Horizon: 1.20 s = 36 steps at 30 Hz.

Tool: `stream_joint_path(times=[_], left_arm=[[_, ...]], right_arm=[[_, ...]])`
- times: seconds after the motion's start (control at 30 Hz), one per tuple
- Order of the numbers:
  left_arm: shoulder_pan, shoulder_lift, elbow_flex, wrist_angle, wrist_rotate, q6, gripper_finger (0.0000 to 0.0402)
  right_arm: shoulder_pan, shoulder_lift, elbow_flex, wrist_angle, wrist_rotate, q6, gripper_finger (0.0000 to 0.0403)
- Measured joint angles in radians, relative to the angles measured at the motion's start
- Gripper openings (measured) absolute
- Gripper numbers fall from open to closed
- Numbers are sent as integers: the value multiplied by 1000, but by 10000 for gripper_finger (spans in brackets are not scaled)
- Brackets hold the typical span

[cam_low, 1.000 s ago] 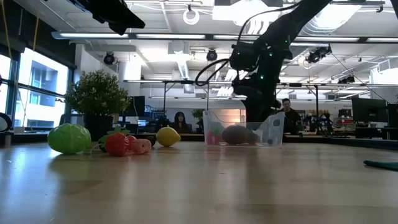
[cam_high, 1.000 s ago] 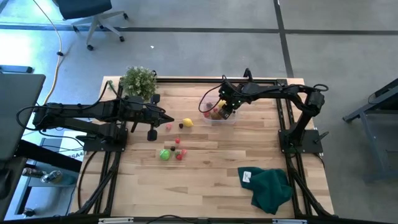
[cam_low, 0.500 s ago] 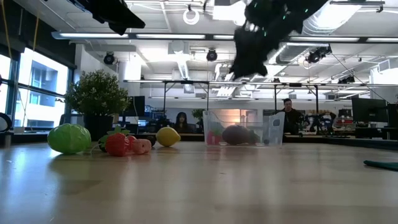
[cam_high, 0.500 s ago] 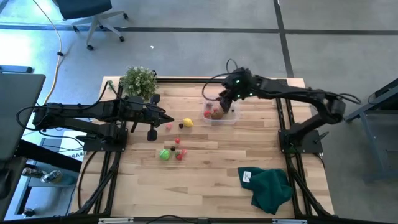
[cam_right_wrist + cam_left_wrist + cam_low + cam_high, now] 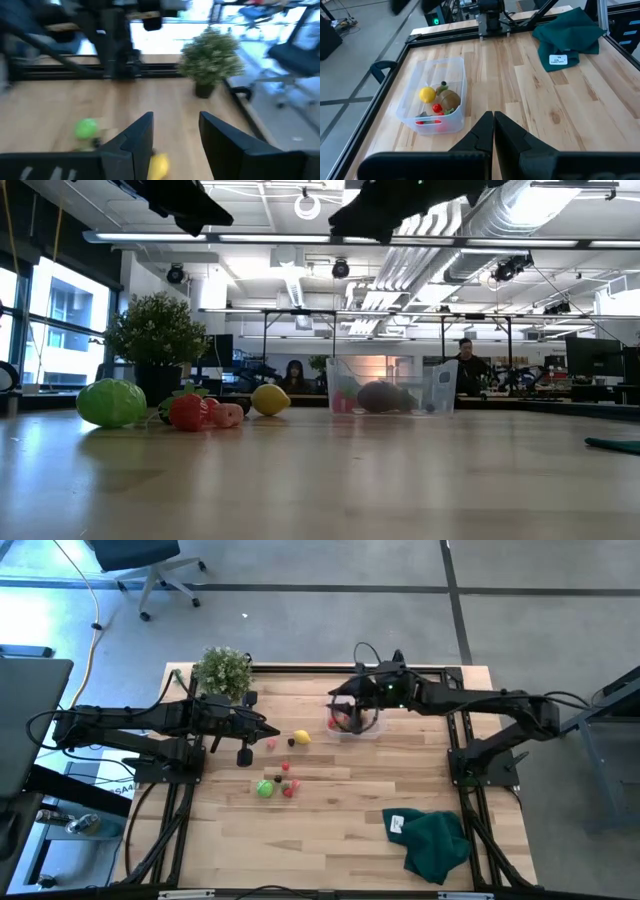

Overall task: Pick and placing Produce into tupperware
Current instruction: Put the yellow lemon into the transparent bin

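The right end effector [image 5: 345,712], fingers apart and empty, hovers by the tupperware [image 5: 352,727]; it should approach the yellow produce [image 5: 301,737] mid-worktop squarely, straddle it, then close.

Clear plastic tupperware [image 5: 434,95] — wood table [image 5: 560,115].

1. A leafy potted plant [image 5: 222,671] stands at the far left corner of the wooden table [image 5: 330,830].
2. A dark green cloth [image 5: 435,843] with a white label lies crumpled near the table's front right corner.
3. An office chair [image 5: 150,565] stands on the grey floor beyond the table.
4. Two people [image 5: 465,360] sit in the room behind.
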<state>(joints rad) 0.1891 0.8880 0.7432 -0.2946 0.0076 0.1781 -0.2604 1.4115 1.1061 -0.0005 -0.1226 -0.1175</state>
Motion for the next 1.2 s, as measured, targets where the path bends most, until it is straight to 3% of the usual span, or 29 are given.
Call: stream_joint_path(times=[0.1, 0.27, 0.53, 0.73, 0.9, 1.2], left_arm=[[0, 0, 0, 0, 0, 0, 5], [0, 0, 0, 0, 0, 0, 5], [0, 0, 0, 0, 0, 0, 5], [0, 0, 0, 0, 0, 0, 5], [0, 0, 0, -1, 0, 0, 5], [0, 0, 0, -1, 1, 0, 5]], right_arm=[[3, 43, 3, 49, 41, -15, 167], [4, 174, 118, -57, 41, -9, 183], [7, 428, 460, -502, 41, -3, 188], [9, 580, 622, -661, 8, 66, 188], [27, 663, 655, -657, -73, 107, 188], [40, 727, 645, -626, -65, 127, 188]])
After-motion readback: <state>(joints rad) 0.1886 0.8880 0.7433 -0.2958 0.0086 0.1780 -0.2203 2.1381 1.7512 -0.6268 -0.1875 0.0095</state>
